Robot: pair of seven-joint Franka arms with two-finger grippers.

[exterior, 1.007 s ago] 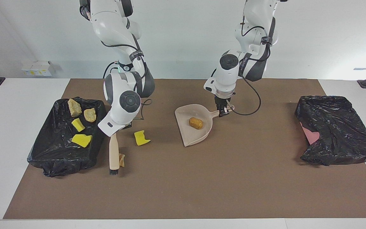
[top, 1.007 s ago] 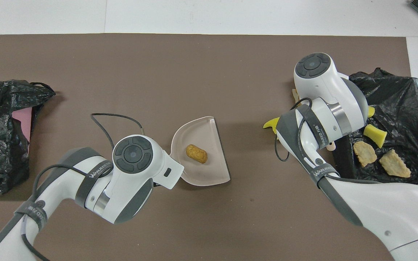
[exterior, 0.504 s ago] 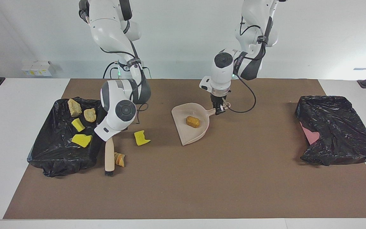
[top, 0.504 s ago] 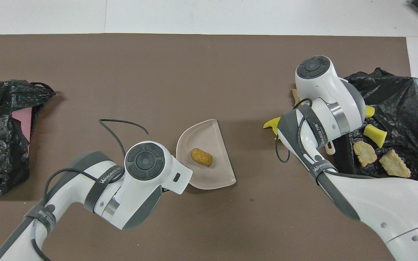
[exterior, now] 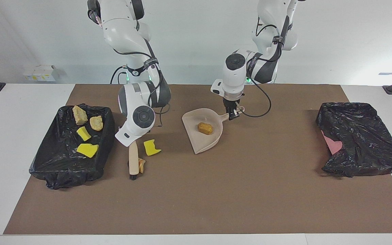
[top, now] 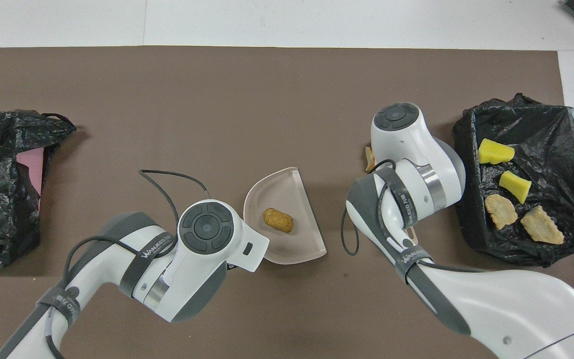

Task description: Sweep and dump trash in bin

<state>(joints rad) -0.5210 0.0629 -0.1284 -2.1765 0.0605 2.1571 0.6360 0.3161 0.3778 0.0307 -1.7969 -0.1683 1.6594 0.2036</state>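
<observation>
Over the mat, right claw angles brush downward.

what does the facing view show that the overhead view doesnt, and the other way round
Only the facing view shows the brush held shut in the right hand, the yellow sponge piece lying beside it on the mat, and the left hand shut on the dustpan's handle. The overhead view adds nothing of its own; its arms cover those. Both show the dustpan with a bread-like lump and four scraps in the bin.
</observation>
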